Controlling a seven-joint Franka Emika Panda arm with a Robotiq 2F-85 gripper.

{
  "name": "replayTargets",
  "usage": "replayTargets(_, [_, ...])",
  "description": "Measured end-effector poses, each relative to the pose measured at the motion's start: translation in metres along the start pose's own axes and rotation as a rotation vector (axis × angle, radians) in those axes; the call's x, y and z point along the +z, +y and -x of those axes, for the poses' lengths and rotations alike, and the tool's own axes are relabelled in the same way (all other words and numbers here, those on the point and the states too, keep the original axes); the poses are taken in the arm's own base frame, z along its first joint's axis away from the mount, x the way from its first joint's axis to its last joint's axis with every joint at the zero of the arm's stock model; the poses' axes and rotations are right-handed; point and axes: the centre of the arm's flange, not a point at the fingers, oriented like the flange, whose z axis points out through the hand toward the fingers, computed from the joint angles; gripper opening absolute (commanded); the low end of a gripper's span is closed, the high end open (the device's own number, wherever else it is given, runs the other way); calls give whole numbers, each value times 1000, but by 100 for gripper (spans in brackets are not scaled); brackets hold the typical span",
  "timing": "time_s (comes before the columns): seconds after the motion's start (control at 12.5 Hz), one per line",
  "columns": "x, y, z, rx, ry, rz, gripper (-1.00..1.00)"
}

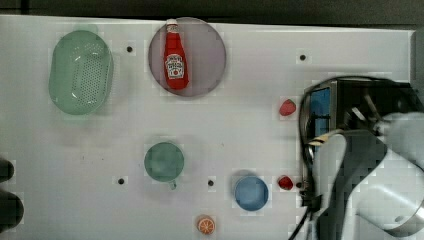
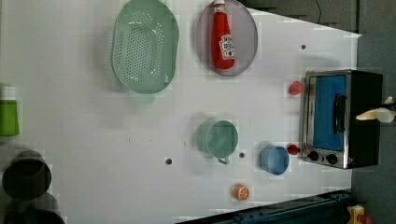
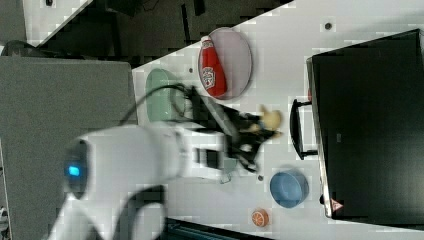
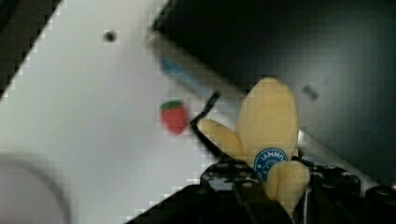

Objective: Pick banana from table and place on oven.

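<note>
The white desk [image 2: 84, 140] carried the oven [image 2: 364, 116] at the left view's right edge, its blue glass door facing up in that view and its black top turned away toward the right. The arm [image 3: 130, 160] reached across the right view from the left, and its gripper [image 3: 257, 131] was closed on the banana [image 4: 268, 126], holding it off the desk. In the wrist view the banana stood out from between the dark fingers [image 4: 219, 175], gripped low near its peel flaps; exactly where the pads met it was hard to make out. There it hung over the oven's front edge, with black top behind it. It was pale yellow, with a rounded cream tip, splayed flaps and a round blue sticker. A small strawberry [image 4: 174, 115] lay on the desk just beside the oven.
</note>
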Motion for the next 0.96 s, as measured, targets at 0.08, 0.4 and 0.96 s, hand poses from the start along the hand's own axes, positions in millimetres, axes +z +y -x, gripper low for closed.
replayTargets(0.08, [18,19,-15,-5,17,32,-50])
replayTargets(0.4, [75,57,-41,-23,-1,133,-50])
replayTargets(0.96, [89,28,-37,-150,9,159,100])
